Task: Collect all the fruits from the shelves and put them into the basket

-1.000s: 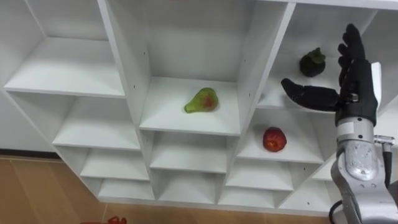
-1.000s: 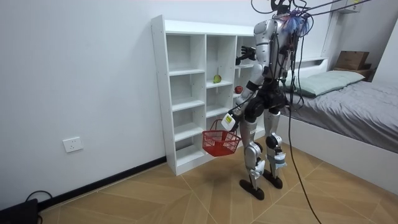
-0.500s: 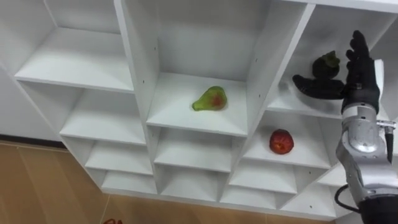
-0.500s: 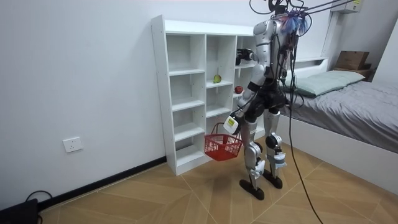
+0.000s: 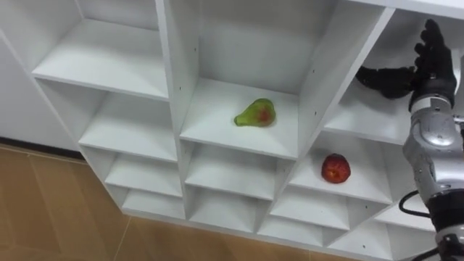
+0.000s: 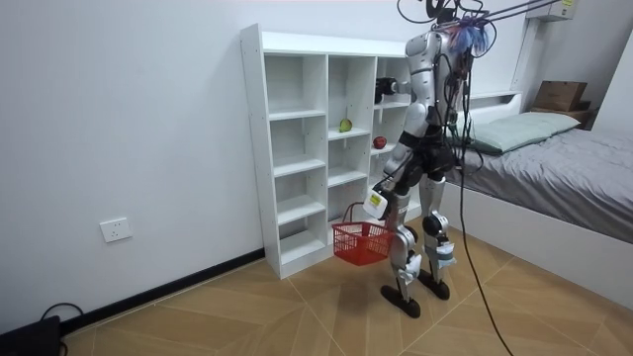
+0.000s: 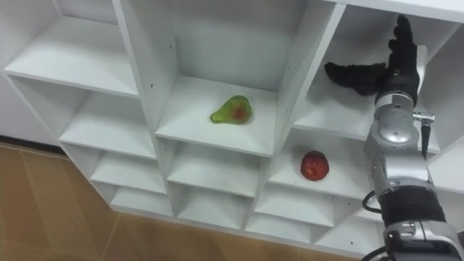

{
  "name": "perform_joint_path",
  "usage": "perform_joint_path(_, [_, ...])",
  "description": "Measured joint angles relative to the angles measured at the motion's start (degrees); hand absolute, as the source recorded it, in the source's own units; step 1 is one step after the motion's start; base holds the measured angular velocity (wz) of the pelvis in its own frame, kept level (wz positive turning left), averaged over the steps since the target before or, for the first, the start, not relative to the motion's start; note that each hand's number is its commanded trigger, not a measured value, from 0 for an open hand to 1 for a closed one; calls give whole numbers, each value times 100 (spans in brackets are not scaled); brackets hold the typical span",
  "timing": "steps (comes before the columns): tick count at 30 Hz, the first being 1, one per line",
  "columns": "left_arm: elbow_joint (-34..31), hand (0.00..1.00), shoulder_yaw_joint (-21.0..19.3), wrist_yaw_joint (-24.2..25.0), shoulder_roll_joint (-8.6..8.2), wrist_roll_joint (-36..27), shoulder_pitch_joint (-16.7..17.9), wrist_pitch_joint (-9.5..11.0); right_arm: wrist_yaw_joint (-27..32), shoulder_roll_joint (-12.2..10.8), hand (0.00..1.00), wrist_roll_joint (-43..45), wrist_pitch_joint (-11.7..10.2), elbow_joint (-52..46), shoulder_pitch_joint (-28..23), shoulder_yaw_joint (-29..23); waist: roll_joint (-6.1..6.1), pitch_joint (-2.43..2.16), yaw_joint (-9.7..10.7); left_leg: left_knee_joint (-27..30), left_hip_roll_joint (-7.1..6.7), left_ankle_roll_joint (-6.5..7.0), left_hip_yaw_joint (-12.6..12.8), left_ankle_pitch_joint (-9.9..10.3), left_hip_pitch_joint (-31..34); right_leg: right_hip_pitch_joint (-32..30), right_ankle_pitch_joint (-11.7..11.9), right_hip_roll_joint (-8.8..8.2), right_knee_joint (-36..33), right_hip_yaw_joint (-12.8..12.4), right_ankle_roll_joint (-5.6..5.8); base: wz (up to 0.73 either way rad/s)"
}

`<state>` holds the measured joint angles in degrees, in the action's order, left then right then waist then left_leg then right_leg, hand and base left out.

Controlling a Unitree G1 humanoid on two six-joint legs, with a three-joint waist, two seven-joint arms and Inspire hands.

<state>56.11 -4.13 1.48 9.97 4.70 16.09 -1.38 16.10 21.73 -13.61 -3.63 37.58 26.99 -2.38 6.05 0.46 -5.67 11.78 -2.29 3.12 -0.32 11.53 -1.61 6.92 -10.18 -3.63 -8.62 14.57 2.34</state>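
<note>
1. Room view: I stand facing the white closet point(image 6: 254, 148). At lower centre of the frame the red basket point(image 6: 361, 243) hangs from my left hand point(image 6: 377, 205). I cannot tell how that hand grips it, nor whether the basket holds anything.
2. At the centre of the eye views, a green pear point(image 5: 255, 114) with a red blush lies on its side on a middle-column shelf, untouched.
3. Down and to the right of it, one column over and one shelf lower, a red fruit point(image 5: 335, 167) sits alone on its shelf.
4. At the upper right of the frame, my right hand point(image 7: 395, 72) is raised in the right column's upper compartment. It is spread wide, fingers straight up and thumb stretched left, holding nothing I can see. Whatever lies behind the palm is hidden.
5. I judge this a reach into that compartment. To do it well, I should keep the hand spread until it brackets the fruit. Then I should close gently, lift clear of the shelf lip, and lower the fruit to the basket, which hangs well below.
</note>
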Motion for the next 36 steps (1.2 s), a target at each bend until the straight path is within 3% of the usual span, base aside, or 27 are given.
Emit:
perform_joint_path(17, [-109,100,111,31,27,387,-47,-459,20,65,0,-11,122,379,3,124,-58,7,-85,74,-35,16,-38,-43,221,-156,0,-41,-10,133,0,1])
perform_joint_path(18, [-113,100,112,31,25,388,-55,-460,10,65,11,-11,122,379,2,123,-60,7,-73,84,-34,16,-40,-43,229,-157,0,-40,-9,134,0,0])
perform_joint_path(21, [-142,100,112,15,25,387,-56,-460,-11,65,100,-10,120,379,-14,122,-75,-2,-48,96,-35,16,-42,-42,231,-151,0,-39,-10,136,-1,0])
perform_joint_path(32, [-221,100,118,-132,25,375,-140,-443,-39,169,100,-78,-8,497,-14,122,-88,-16,67,99,-31,16,-39,-43,183,-107,1,-36,-10,121,-2,0])
perform_joint_path(36, [-221,100,132,-168,25,310,-220,-325,-81,199,100,-80,-20,531,-14,116,-86,-16,66,95,-29,16,-37,-43,183,-113,1,-35,-8,118,-2,0])
